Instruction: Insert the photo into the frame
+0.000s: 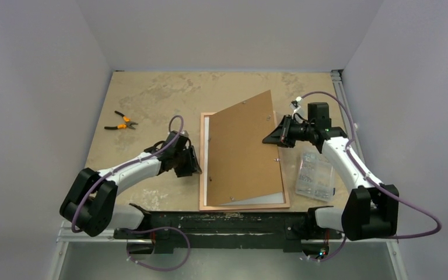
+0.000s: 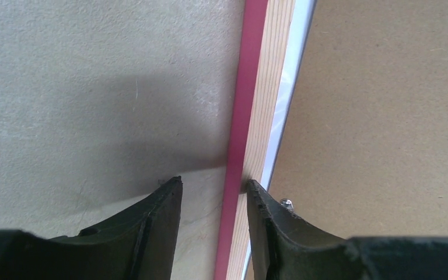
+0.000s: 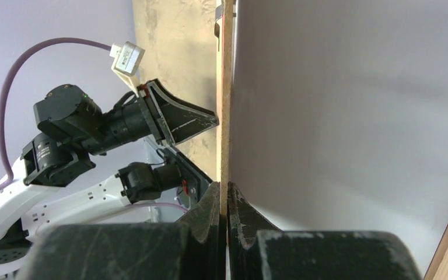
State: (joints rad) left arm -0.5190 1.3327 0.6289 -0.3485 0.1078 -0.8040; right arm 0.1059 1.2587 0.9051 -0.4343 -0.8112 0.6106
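The frame [image 1: 245, 205] lies back-up on the table, showing a pink outer edge and a tan wood back. Inside it, the photo shows only as white strips [image 1: 205, 135] along the left and near rails. The brown backing board [image 1: 242, 149] lies over it, tilted, with its right edge raised. My right gripper [image 3: 224, 192] is shut on that raised edge [image 3: 225, 116]. My left gripper [image 2: 213, 185] straddles the frame's left rail [image 2: 255, 87]. Its jaws are apart: the right fingertip [image 2: 256, 195] rests on the wood, and the left one stands clear of the pink side.
Orange-handled pliers [image 1: 121, 122] lie at the left of the table. A clear plastic box [image 1: 315, 174] of small parts sits right of the frame, under my right arm. Pale walls close in on three sides of the table.
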